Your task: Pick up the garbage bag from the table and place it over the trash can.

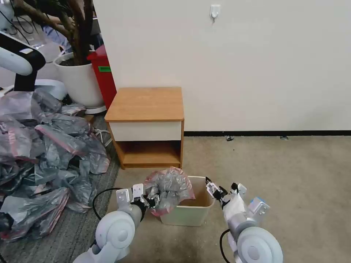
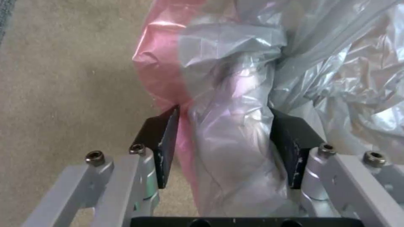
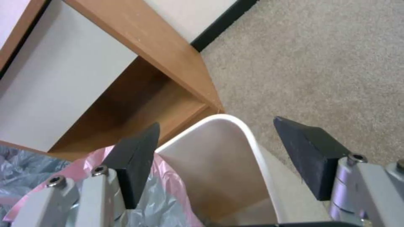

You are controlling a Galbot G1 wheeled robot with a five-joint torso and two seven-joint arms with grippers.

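Observation:
The garbage bag (image 1: 169,187), crinkled grey with a pink edge, bulges over the left half of the cream trash can (image 1: 190,213), which stands on the carpet in front of the wooden table (image 1: 146,104). My left gripper (image 1: 151,200) is at the can's left side, closing on a bunched fold of the garbage bag (image 2: 235,132) between its black pads (image 2: 165,143). My right gripper (image 1: 215,190) hovers open at the can's right side. In the right wrist view its fingers (image 3: 135,157) straddle the trash can's rim (image 3: 238,123), with the bag's pink edge (image 3: 166,186) beside one finger.
A big heap of similar grey-pink bags (image 1: 44,153) covers the floor to the left. A white plant pot (image 1: 80,82) and a red bin (image 1: 104,73) stand behind it. Open carpet (image 1: 289,175) lies to the right, up to the wall.

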